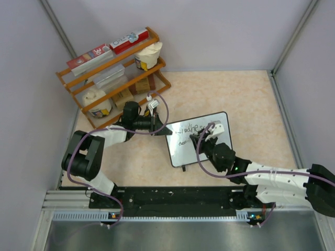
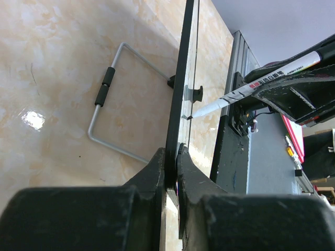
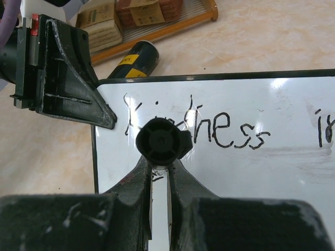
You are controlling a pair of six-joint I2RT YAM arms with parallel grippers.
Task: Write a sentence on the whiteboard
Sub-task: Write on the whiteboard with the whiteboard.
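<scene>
The whiteboard (image 1: 209,151) stands tilted on the table at mid-right, propped on a wire stand (image 2: 118,99). Its black frame (image 2: 180,78) shows edge-on in the left wrist view. My left gripper (image 1: 158,127) is shut on the board's upper left corner (image 2: 171,162). My right gripper (image 1: 201,140) is shut on a white marker (image 2: 261,81) whose tip touches the board left of centre, just under the first line of writing. The sentence (image 3: 209,130) reads "Kindness" with more letters (image 3: 324,133) cut off at the right. The marker's black end (image 3: 159,142) hides part of it, and a few marks (image 3: 157,178) lie below.
A wooden rack (image 1: 112,68) with boxes, a cup and jars stands at the back left, close behind my left arm. A yellow-and-black can (image 3: 136,60) lies by the rack's foot. Grey walls close in the left, back and right sides.
</scene>
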